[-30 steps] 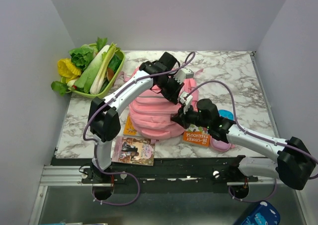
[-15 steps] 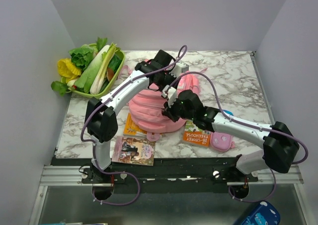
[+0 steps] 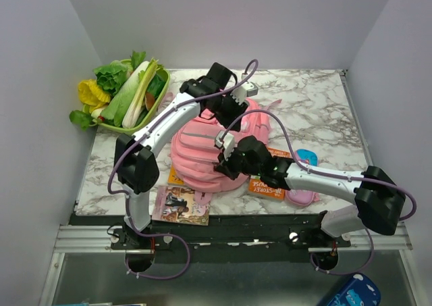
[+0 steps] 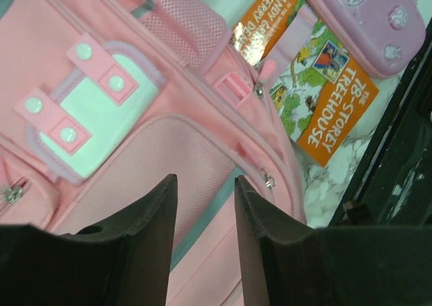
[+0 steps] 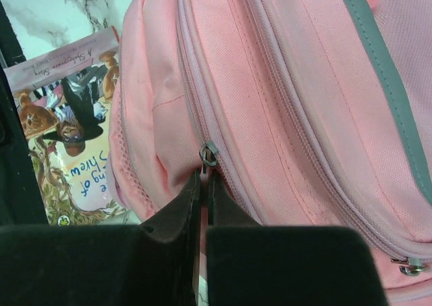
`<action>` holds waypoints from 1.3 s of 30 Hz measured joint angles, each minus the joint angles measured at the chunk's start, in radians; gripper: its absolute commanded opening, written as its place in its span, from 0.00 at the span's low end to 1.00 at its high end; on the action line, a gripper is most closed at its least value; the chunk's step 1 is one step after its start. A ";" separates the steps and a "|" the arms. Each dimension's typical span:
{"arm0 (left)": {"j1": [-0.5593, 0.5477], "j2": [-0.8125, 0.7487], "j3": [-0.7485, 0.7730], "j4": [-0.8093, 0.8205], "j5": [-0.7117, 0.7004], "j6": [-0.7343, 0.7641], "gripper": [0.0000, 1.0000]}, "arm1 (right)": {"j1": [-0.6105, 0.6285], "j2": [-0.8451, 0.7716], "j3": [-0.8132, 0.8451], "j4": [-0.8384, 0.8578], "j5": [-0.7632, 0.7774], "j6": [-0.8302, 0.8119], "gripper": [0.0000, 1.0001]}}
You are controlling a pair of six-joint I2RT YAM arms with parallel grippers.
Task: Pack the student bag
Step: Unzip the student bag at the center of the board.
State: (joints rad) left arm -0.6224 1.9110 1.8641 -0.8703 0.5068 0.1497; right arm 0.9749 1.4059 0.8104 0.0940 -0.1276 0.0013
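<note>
The pink student bag (image 3: 196, 150) lies mid-table with its front up; the left wrist view shows its white buckle patch (image 4: 88, 110), the right wrist view its grey strip (image 5: 385, 83). My right gripper (image 3: 221, 164) is at the bag's near right side. In its wrist view the right gripper (image 5: 204, 179) is shut on the zipper pull (image 5: 207, 156) of a long zipper. My left gripper (image 3: 233, 110) hovers over the bag's far end. In its wrist view the left gripper (image 4: 204, 181) is open and empty above the pink fabric.
An orange "78-Storey Treehouse" book (image 3: 266, 188) and a small pink pencil case (image 3: 302, 196) lie right of the bag. Another book (image 3: 181, 205) lies at the front edge, and one (image 3: 177, 176) partly under the bag. A green basket of vegetables (image 3: 125, 93) stands far left.
My right gripper has moved left along the bag, holding the zipper pull, and the bag has bulged and shifted left. My left gripper has drawn back a little toward the bag's far end.
</note>
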 measured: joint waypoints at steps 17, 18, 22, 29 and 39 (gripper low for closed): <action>0.388 -0.054 -0.016 -0.423 0.043 0.805 0.47 | -0.002 -0.001 -0.021 0.070 -0.016 0.062 0.01; 0.403 -0.073 -0.042 -0.428 0.050 0.850 0.49 | -0.002 0.000 -0.021 0.070 -0.016 0.062 0.01; 0.404 -0.191 -0.177 -0.437 0.085 1.027 0.52 | -0.002 0.000 -0.021 0.070 -0.016 0.062 0.01; 0.389 -0.291 -0.300 -0.473 0.148 1.199 0.53 | -0.002 0.001 -0.021 0.070 -0.015 0.063 0.01; 0.312 -0.333 -0.499 -0.336 0.121 1.144 0.50 | -0.002 0.001 -0.021 0.069 -0.015 0.066 0.01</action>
State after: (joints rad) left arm -0.3099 1.5780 1.3655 -1.2064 0.6277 1.2942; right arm 0.9733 1.4067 0.7891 0.1631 -0.1429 0.0677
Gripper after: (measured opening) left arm 0.525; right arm 0.098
